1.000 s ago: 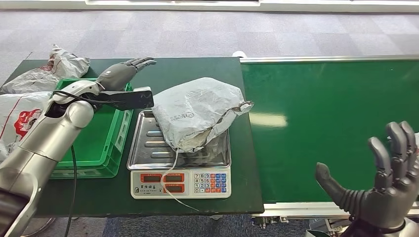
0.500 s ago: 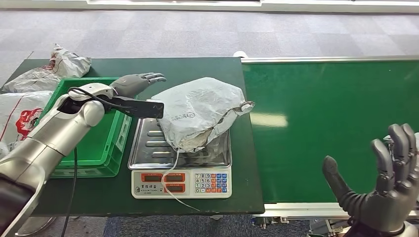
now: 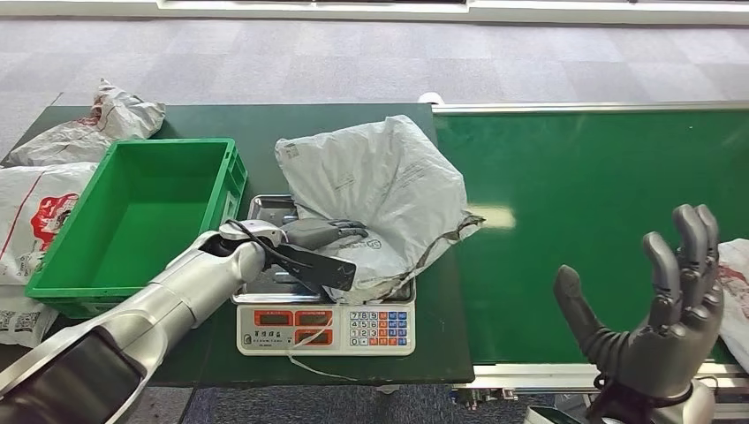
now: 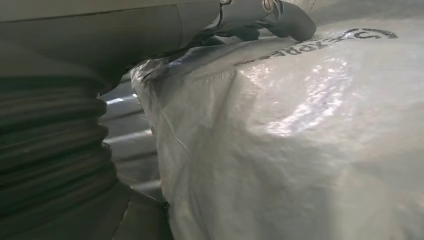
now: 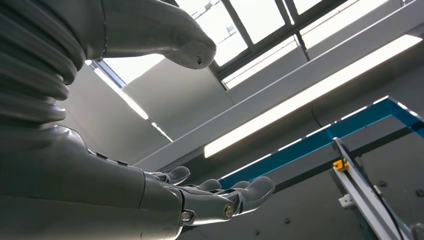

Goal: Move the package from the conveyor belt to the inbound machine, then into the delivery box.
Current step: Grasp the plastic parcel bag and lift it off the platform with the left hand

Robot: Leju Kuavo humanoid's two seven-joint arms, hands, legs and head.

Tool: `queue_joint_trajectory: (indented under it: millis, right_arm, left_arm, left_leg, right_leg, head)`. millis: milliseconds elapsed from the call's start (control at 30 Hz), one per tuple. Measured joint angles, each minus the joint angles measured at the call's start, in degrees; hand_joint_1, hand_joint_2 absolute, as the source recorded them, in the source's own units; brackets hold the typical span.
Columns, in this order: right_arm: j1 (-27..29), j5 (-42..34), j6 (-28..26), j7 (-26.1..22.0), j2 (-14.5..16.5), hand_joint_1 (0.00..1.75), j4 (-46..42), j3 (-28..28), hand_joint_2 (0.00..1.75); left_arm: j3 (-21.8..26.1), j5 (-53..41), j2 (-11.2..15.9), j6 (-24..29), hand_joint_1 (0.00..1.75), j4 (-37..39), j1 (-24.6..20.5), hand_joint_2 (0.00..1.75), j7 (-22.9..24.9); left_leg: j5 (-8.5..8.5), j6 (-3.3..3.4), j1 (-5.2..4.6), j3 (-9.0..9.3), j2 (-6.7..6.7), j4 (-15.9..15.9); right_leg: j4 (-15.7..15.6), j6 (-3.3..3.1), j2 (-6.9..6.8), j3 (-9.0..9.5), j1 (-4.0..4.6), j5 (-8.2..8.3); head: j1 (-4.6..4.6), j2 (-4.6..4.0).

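Observation:
The grey plastic package [image 3: 380,199] lies over the steel pan of the weighing scale [image 3: 325,329], its far side raised and spread toward the back of the table. My left hand [image 3: 325,233] reaches across the pan from the near left. Its fingers lie stretched against the package's lower left edge, gripping nothing that I can make out. In the left wrist view the package [image 4: 300,140] bulges close beside the thumb [image 4: 282,15]. My right hand [image 3: 661,311] is held up near the belt's front edge, fingers apart and empty; its fingers [image 5: 220,200] point at the ceiling.
The green delivery box [image 3: 132,221] stands left of the scale. Grey and white bags [image 3: 88,128] [image 3: 35,212] lie at the table's left end. The green conveyor belt [image 3: 583,203] stretches to the right, with another package [image 3: 733,296] at its right edge.
My left arm swung from above the green box down to the near side of the scale, and its hand now touches the package. The package has spread out and tipped backward. The right hand barely moved.

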Motion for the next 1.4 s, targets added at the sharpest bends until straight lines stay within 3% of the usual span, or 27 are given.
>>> queue_joint_trajectory:
  millis: [200, 233, 333, 367, 600, 867, 1167, 1300, 1400]
  right_arm:
    - [-0.76, -0.63, -0.18, 0.07, 0.70, 0.00, 0.96, 0.98, 1.75]
    - [-0.77, -0.76, -0.21, -0.02, 0.80, 0.00, 1.11, 1.14, 1.75]
    - [-1.15, -0.62, 0.00, -0.12, 1.34, 0.00, 1.61, 1.56, 1.75]
    - [-1.53, -0.26, 0.34, 0.09, 1.68, 0.00, 1.79, 1.66, 1.75]
    - [-3.98, 3.17, 2.99, 2.59, 4.16, 0.00, 2.12, 1.90, 1.75]
    - [-3.51, 1.77, 1.71, 1.32, 4.55, 0.00, 2.37, 1.90, 1.75]
    - [-0.53, -1.24, 0.42, -0.96, 4.08, 0.00, 2.47, 1.90, 1.75]
    - [-0.42, -2.33, 1.46, -1.37, 3.39, 0.00, 2.51, 1.82, 1.75]
    - [0.26, -1.96, 2.15, -1.35, 3.23, 0.00, 2.46, 1.52, 1.75]
  left_arm:
    - [-0.09, 2.45, -5.58, 3.18, 0.00, 3.27, 1.13, 1.75, 0.28]
    - [-0.07, 2.76, -6.13, 3.69, 0.22, 3.63, 1.24, 1.75, 0.42]
    - [0.00, 3.11, -7.28, 5.00, 1.53, 4.48, 1.67, 1.75, 0.53]
    - [0.00, 3.12, -7.61, 5.61, 1.75, 4.71, 1.93, 1.75, 0.47]
    - [0.00, 2.59, -9.69, 8.86, 1.75, 5.36, 2.77, 1.75, -0.03]
    - [0.57, 3.05, -9.74, 10.11, 1.75, 5.67, 2.04, 1.75, 0.73]
    - [1.29, 2.80, -6.62, 13.38, 1.75, 5.18, 1.93, 1.75, 0.41]
    - [2.18, 0.78, -3.82, 14.58, 1.75, 2.59, 0.87, 1.75, 0.94]
    - [2.32, -2.52, -0.57, 14.07, 1.75, -1.34, -2.50, 1.75, 3.01]
  left_leg:
    - [-0.04, 0.07, -0.11, 0.11, -0.10, 0.00]
    - [-0.04, 0.07, -0.11, 0.12, -0.10, 0.00]
    - [-0.03, 0.08, -0.11, 0.15, -0.12, -0.01]
    - [-0.02, 0.08, -0.11, 0.16, -0.11, -0.01]
    - [0.01, 0.12, -0.11, 0.14, -0.18, -0.01]
    - [0.01, 0.12, -0.12, 0.14, -0.12, -0.01]
    - [0.02, 0.10, -0.11, 0.16, 0.17, -0.07]
    - [0.07, 0.06, -0.11, 0.14, 0.23, -0.06]
    - [0.14, 0.00, -0.09, 0.04, 0.24, -0.06]
  right_leg:
    - [-0.01, 0.06, -0.12, 0.17, -0.10, -0.04]
    - [-0.01, 0.06, -0.12, 0.18, -0.10, -0.04]
    - [-0.01, 0.06, -0.12, 0.21, -0.10, -0.04]
    - [-0.01, 0.06, -0.11, 0.21, -0.09, -0.04]
    - [-0.01, 0.07, -0.15, 0.20, -0.10, -0.04]
    - [-0.01, 0.07, -0.12, 0.16, -0.12, -0.04]
    - [0.05, 0.06, 0.05, 0.04, -0.09, -0.03]
    - [0.08, 0.02, 0.10, -0.05, -0.09, 0.02]
    - [0.13, -0.01, 0.11, -0.18, -0.07, 0.08]
  head:
    - [0.00, 0.00]
    - [0.00, 0.00]
    - [0.01, 0.00]
    - [0.00, 0.00]
    - [0.00, 0.00]
    - [0.01, 0.00]
    - [0.00, 0.00]
    - [0.00, 0.00]
    - [0.01, 0.00]
